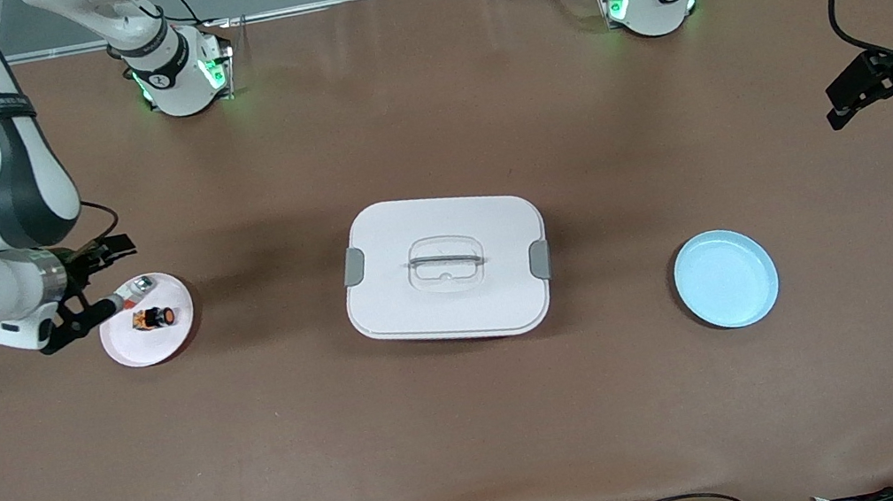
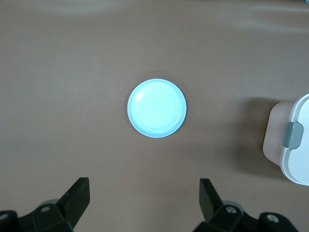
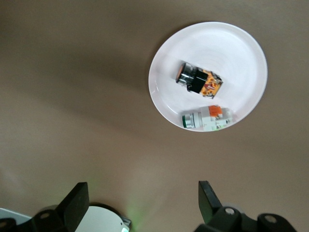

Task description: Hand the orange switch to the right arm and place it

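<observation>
The orange switch (image 1: 153, 317), a tiny black block with orange patches and a round orange end, lies on a small pale pink plate (image 1: 150, 356) toward the right arm's end of the table. In the right wrist view the switch (image 3: 199, 80) lies on its side on that plate (image 3: 241, 48). My right gripper (image 1: 119, 274) hangs open and empty over the plate's edge; its wrist view (image 3: 144, 195) shows bare table between the fingers. My left gripper (image 1: 877, 110) waits open and empty in the air at the left arm's end of the table (image 2: 145, 193).
A small silver, red and white item (image 1: 135, 289) (image 3: 208, 118) shares the plate with the switch. A white lidded box (image 1: 420, 308) (image 2: 297, 145) with grey clips sits mid-table. A light blue plate (image 1: 725, 279) (image 2: 157, 108) lies toward the left arm's end.
</observation>
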Available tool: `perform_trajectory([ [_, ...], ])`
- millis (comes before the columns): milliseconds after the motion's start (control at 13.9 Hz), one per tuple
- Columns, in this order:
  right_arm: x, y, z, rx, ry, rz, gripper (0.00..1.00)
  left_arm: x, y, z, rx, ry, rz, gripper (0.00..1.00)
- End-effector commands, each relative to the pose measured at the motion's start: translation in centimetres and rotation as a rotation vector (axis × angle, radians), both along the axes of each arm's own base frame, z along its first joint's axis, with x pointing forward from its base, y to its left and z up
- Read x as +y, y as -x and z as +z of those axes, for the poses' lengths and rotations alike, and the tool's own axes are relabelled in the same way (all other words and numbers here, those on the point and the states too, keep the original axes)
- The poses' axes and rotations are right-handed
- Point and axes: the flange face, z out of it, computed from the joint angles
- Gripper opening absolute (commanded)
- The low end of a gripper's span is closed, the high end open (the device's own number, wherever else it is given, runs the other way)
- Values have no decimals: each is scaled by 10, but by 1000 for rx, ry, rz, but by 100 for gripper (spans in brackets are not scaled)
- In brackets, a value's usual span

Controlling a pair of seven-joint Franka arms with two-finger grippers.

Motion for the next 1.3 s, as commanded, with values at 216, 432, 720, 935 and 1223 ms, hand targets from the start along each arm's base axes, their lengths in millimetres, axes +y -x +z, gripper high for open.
perform_trajectory([
  [216, 17, -3, 69, 32, 46, -235, 100, 3, 0, 5, -1, -14, -14, 100],
  [432, 22, -5, 103, 30, 53, -275, 100, 2, 0, 5, 0, -12, -15, 100],
  [720, 21, -12, 153, -13, 27, -281, 100, 2, 1, 5, 5, -16, -15, 100],
  [935, 9, -15, 166, 29, 49, -292, 100, 2, 1, 5, 5, -14, -15, 100],
  [1223, -1, -17, 175, 6, 40, -312, 100, 1, 1, 4, 6, -14, -17, 100],
])
